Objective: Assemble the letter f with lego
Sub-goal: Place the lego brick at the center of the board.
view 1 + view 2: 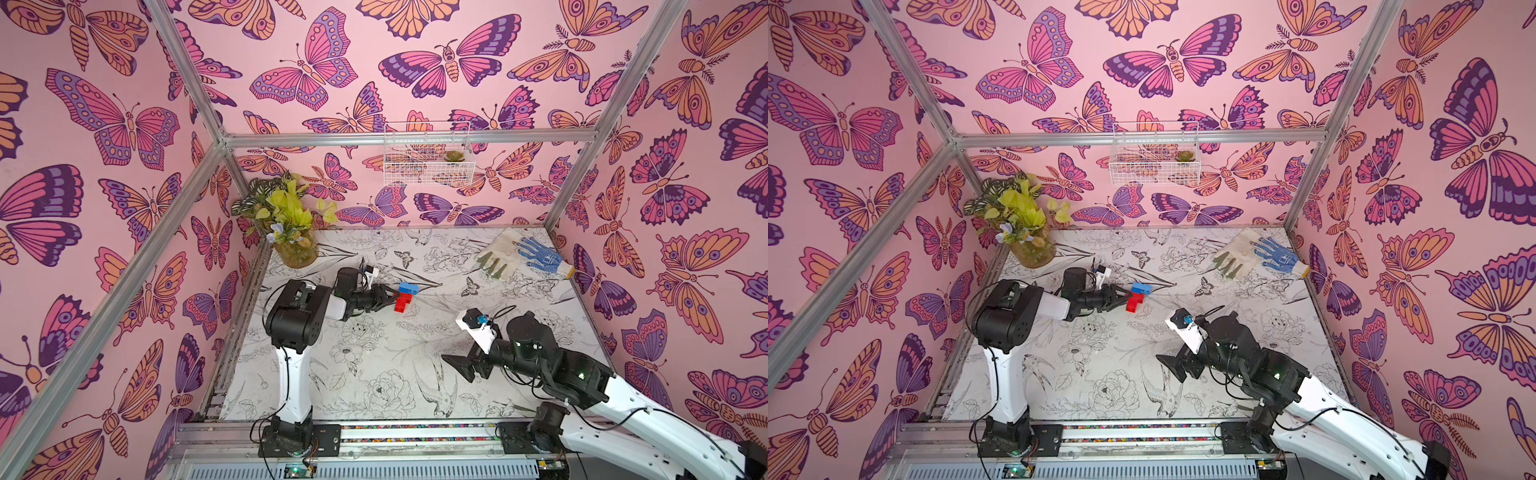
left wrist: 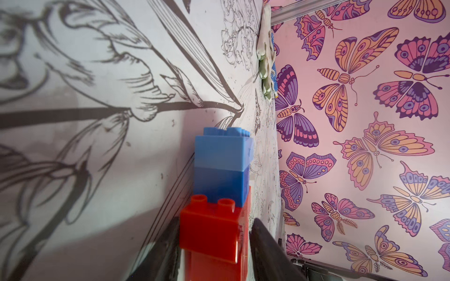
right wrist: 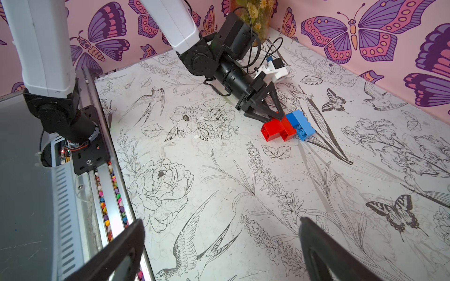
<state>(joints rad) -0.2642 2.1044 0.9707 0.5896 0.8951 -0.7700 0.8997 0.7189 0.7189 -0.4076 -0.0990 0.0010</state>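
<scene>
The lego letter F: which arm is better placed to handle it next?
Left. The left hand sits with fingers either side of the red end of the lego letter; the right hand is open, empty and well apart from it.

- letter f (image 1: 405, 296) lies on surface (image 1: 374, 374)
- left pincer (image 1: 395, 299) straddles its left end
- plant (image 1: 291, 232) behind-left of letter f
- gloves (image 1: 519, 255) behind-right
- right pincer (image 1: 457, 368) before-right, well apart

Left jaws narrow (arm (image 1: 291, 316) bent); right jaws wide
</scene>
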